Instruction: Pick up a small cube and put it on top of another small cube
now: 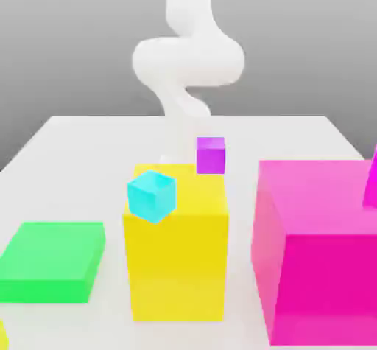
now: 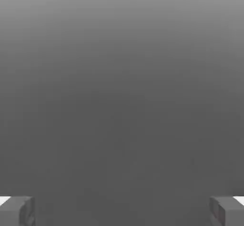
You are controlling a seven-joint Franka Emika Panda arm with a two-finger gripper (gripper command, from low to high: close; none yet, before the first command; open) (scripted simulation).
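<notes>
The white arm rises at the far side of the table, behind the blocks; its upper links curl into a loop against the grey backdrop and a slimmer section drops down toward the table edge. In the hand view the gripper faces plain grey with nothing between the jaws; the two grey fingertips sit at opposite edges of the picture, so the jaws are spread wide and hold nothing. The table is flat and white, seen from its near side, with a uniform grey wall behind it. The cyan cube appears tilted, against the upper corner of the large yellow block on the exterior view's left; whether it rests on that block or stands off it, I cannot tell. A small purple cube sits on top of the yellow block, at its far edge. A flat green block lies on the exterior view's left, and a large magenta block stands on the exterior view's right. A sliver of yellow shows at the lower corner on the exterior view's left, too little to identify.
</notes>
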